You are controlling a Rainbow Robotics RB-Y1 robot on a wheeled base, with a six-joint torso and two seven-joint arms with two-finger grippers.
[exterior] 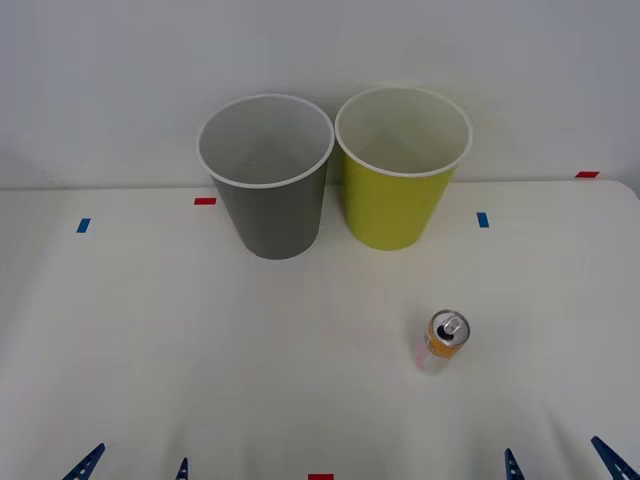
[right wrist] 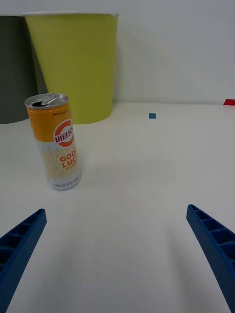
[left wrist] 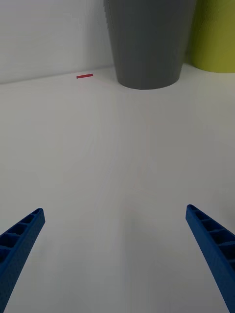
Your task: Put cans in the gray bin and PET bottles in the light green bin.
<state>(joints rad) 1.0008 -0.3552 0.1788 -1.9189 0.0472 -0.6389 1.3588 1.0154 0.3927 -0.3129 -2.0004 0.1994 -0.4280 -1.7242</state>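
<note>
A slim orange can (exterior: 444, 341) (right wrist: 55, 142) stands upright on the white table, right of centre, its silver top with pull tab showing. Behind it stand the gray bin (exterior: 268, 177) (left wrist: 149, 44) (right wrist: 12, 68) and, to its right, the light green bin (exterior: 400, 170) (right wrist: 78, 63) (left wrist: 215, 39), both upright with white rims. My right gripper (exterior: 565, 462) (right wrist: 115, 254) is open at the table's near edge, short of the can. Open too, my left gripper (exterior: 135, 465) (left wrist: 115, 254) sits at the near left edge with bare table between its fingers. No PET bottles are in view.
Small red (exterior: 205, 201) and blue (exterior: 483, 219) tape marks lie on the table. A pale wall rises right behind the bins. The table's right edge curves away at the far right.
</note>
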